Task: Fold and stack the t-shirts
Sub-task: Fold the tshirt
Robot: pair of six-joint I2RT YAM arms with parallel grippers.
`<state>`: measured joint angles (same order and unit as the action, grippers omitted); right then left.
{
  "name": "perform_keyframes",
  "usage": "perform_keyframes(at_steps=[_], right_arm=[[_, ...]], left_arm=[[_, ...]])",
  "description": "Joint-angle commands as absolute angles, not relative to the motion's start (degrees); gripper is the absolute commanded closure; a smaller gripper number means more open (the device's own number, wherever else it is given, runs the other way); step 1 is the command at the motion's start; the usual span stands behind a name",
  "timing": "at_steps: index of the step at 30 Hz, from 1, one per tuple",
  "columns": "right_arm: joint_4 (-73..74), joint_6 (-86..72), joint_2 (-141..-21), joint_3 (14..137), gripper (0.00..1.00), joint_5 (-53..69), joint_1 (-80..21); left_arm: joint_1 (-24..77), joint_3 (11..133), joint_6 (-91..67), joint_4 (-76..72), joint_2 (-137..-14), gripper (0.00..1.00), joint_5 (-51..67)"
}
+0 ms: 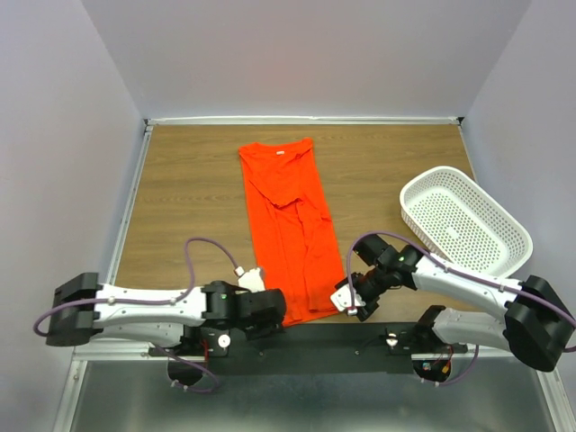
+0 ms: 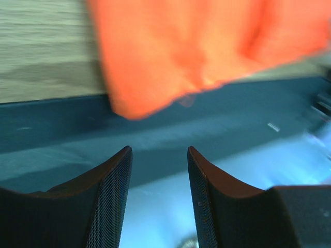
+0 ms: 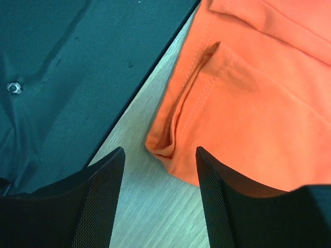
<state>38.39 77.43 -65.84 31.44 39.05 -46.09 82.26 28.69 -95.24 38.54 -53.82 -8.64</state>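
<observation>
Shirt (image 1: 288, 229): long strip, hem at the near edge of the table (image 1: 189, 198); bare wood either side.
Left gripper (image 2: 158, 151): fingers apart, empty, just short of the hem.
Right gripper (image 3: 160, 151): fingers apart, empty; its wrist view alone shows the hem stitching.

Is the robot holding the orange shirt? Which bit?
Nothing is held. The left gripper and right gripper both have open, empty jaws near the bottom hem of the orange t-shirt.

The left arm (image 1: 144, 304) and right arm (image 1: 468, 286) — white links, black joints — carry lilac cables (image 1: 205, 243). The left end effector (image 2: 159, 152) and right end effector (image 3: 160, 152) have curved black fingers (image 3: 103, 206) with mesh-textured inner faces.
</observation>
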Motion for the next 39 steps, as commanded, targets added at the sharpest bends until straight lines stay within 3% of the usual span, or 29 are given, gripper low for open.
perform_keyframes(at_steps=[1,11,20,26,29,32,39], right_arm=[[37.0,77.08,-64.78,30.32,0.36,40.87,-46.58],[37.0,78.22,-66.27,30.59,0.37,41.13,-47.2],[36.12,78.31,-67.5,30.59,0.39,39.91,-47.9],[35.07,78.75,-69.52,30.24,0.44,37.97,-47.81],[34.89,78.75,-71.19,30.58,0.5,37.62,-47.9],[34.63,78.75,-71.89,30.59,0.55,37.36,-47.9],[33.31,77.61,-72.07,30.76,0.76,36.91,-47.9]], left_arm=[[82.44,32.95,-98.61,45.96,-65.0,0.48,-13.44],[74.11,29.01,-95.54,38.33,-60.74,0.48,-14.85],[70.58,27.69,-90.8,33.49,-64.42,0.48,-12.92],[70.4,27.42,-89.65,32.7,-64.6,0.63,-12.04],[70.23,26.9,-89.04,32.52,-63.55,0.81,-11.78],[69.96,26.02,-88.42,31.38,-61.62,0.9,-10.9],[68.91,24.96,-86.49,29.01,-58.8,0.94,-9.32]])
